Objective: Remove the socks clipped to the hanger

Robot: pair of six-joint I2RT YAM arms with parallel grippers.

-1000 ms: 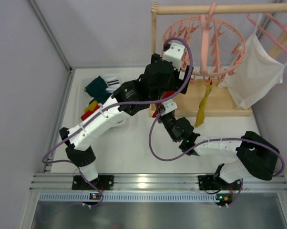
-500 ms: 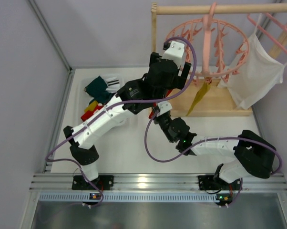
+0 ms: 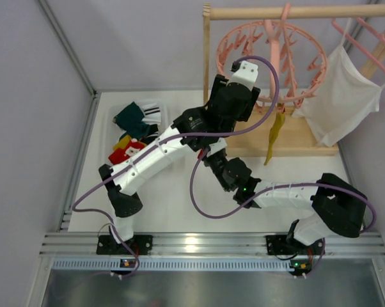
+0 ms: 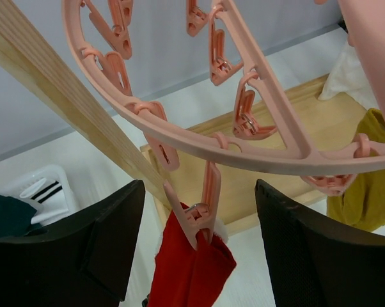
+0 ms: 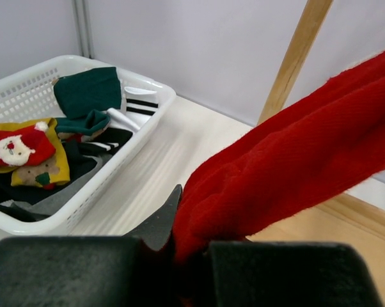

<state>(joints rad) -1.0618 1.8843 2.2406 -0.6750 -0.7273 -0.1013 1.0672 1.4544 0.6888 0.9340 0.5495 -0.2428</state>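
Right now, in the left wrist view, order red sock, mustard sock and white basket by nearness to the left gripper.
1. red sock, clipped just ahead of the left gripper, between its fingers.
2. mustard sock, hanging at right.
3. white basket, low at left.

A white basket (image 5: 125,163) holding striped socks (image 5: 136,102) sits left of the wooden rack (image 3: 320,11), where a white shirt (image 3: 343,96) hangs.

**Round pink clip hanger, two socks pegged**
The hanger (image 3: 274,48) hangs by its top hook from the wooden rail (image 3: 295,11) at the far right, its spoked ring lined with dangling pegs. A red sock (image 4: 192,272) hangs clipped in one peg (image 4: 202,217) on the ring's left side. A mustard sock (image 3: 274,137) hangs long and narrow nearer the centre. A dark teal sock (image 3: 130,117) lies in the white basket (image 5: 90,204), far left.
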